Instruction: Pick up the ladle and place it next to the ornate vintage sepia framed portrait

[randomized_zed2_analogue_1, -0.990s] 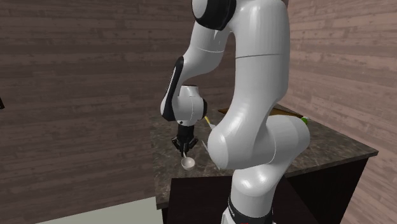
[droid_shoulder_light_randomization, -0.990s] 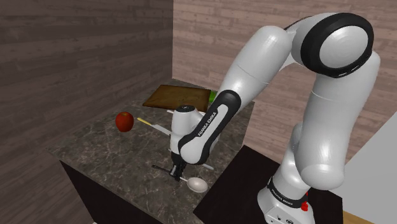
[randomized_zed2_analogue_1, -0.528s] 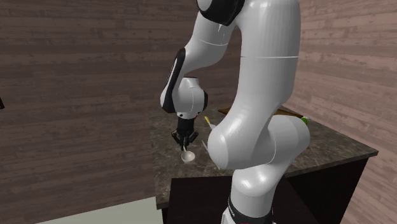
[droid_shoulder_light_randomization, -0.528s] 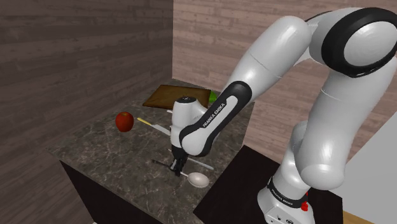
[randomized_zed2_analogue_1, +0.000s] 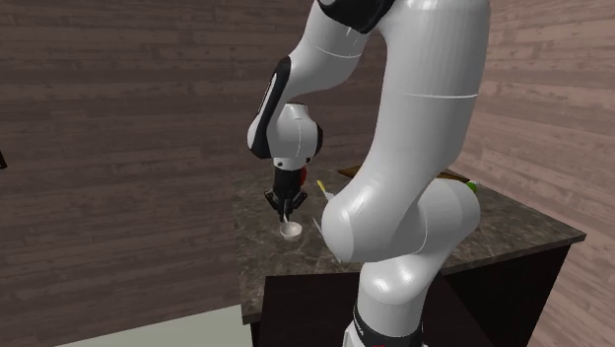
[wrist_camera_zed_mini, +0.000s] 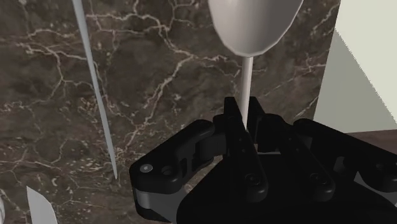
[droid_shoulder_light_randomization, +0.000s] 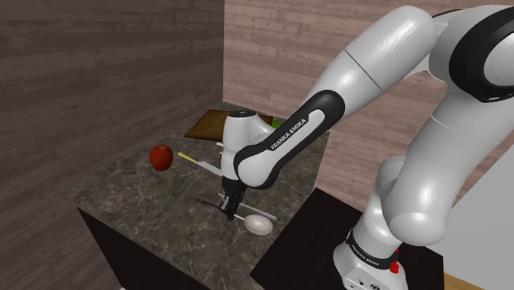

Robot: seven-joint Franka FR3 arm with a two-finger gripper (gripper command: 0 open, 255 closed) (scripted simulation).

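Ladle [wrist_camera_zed_mini: 254, 25] is plain white, round bowl on a skinny handle. The fingers [wrist_camera_zed_mini: 230, 130] are pinched tight on that handle, bowl poking out over the dark marble worktop [wrist_camera_zed_mini: 159, 76].

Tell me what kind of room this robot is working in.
Most likely a kitchen in a simulated house. The arm works over a dark marbled countertop with a red apple lying on it, and the end effector is clasping the thin handle of a pale ladle.
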